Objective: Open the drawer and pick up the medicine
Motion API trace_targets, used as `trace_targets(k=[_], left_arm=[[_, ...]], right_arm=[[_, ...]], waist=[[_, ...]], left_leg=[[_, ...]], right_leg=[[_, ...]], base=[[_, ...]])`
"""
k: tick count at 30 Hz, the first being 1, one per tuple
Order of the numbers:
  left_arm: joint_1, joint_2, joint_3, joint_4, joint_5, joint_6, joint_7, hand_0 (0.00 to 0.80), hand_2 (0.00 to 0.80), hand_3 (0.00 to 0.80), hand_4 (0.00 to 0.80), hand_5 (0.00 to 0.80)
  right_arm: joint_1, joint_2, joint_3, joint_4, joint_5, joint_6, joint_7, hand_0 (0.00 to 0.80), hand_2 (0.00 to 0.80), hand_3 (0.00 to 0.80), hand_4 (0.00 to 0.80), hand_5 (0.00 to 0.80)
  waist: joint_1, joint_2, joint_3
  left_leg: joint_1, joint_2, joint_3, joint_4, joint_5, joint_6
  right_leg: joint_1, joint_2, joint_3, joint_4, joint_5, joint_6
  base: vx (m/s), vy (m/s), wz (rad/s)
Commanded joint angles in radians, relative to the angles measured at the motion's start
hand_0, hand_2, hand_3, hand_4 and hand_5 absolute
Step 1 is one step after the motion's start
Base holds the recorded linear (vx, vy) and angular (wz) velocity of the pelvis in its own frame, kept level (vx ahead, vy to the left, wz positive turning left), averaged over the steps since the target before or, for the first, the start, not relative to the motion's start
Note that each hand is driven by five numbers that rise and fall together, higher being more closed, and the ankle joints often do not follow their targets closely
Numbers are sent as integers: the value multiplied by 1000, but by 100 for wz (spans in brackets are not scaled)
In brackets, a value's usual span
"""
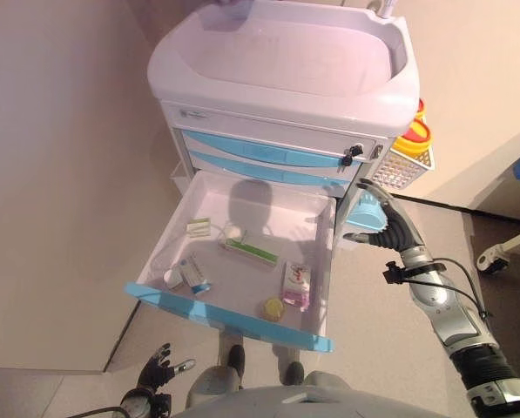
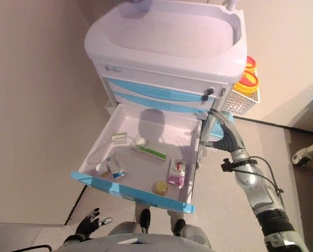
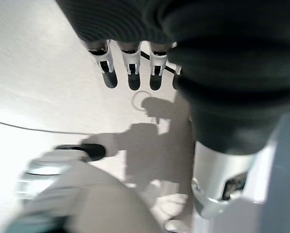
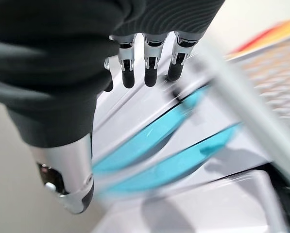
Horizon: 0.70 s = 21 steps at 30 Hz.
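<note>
The cart's lowest drawer [image 1: 227,313], white with a blue front, stands pulled open. In it lie a pink medicine pack [image 1: 297,286], a yellow round item [image 1: 273,307], a green and white box [image 1: 251,252], a blue and white box [image 1: 194,275] and a small box [image 1: 199,227]. My right hand [image 1: 392,219] is beside the drawer's right back corner, next to the closed blue drawer fronts [image 4: 149,141]. Its fingers [image 4: 150,68] are straight and hold nothing. My left hand [image 1: 159,366] hangs low at the front left, below the drawer front, with its fingers [image 3: 132,73] straight over the floor.
The white cart top [image 1: 281,57] has a raised rim. Two closed blue drawers [image 1: 268,155] sit above the open one. A white basket with a yellow container [image 1: 412,148] hangs on the cart's right side. A wheeled base [image 1: 503,252] stands at the far right. A wall runs along the left.
</note>
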Motion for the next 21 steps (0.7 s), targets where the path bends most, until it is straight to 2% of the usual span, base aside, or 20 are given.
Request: trace_targets(k=[1,4,8,12,16,21], left_arm=[[-43,15,-7,44,28,13,3,0,0,0,0,0],[-58,20,-9,58,39,33,4,0,0,0,0,0],[-78,23,-49,55,82,37,-18,0,0,0,0,0],[-99,33,-78,34,73,56,-30,0,0,0,0,0],[-117,44,-96,26,85,74,-34,0,0,0,0,0],[-132,52,-96,38,107,90,-38,0,0,0,0,0]], right_arm=[[-118,-46,95,-77,-135,-62,24,0,0,0,0,0],[-194,-57,198,-48,-266,-78,0,0,0,0,0,0],[-303,-49,351,37,-312,-54,75,0,0,0,0,0],[-331,-29,455,142,-428,-42,95,0,0,0,0,0],[-334,13,518,272,-467,-20,128,0,0,0,0,0],[-326,58,556,414,-599,-9,49,0,0,0,0,0]], waist=[[47,-29,-5],[68,-33,-11],[110,-38,-18],[143,-40,-25],[171,-45,-32],[201,-50,-34]], left_leg=[[40,-65,-2,5,-81,1],[39,-65,-14,-9,-73,0],[38,-67,-44,-25,-64,-1],[34,-72,-73,-34,-57,0],[27,-73,-95,-38,-50,0],[26,-75,-122,-41,-45,2]], right_leg=[[86,10,8,-132,60,48],[88,7,-8,-134,59,48],[92,1,-39,-132,56,49],[97,-5,-72,-134,55,52],[101,-9,-105,-132,53,54],[107,-10,-128,-126,51,56]], base=[[0,0,0],[9,11,10],[2,2,29],[-5,-8,27],[2,-27,21],[24,-44,20]])
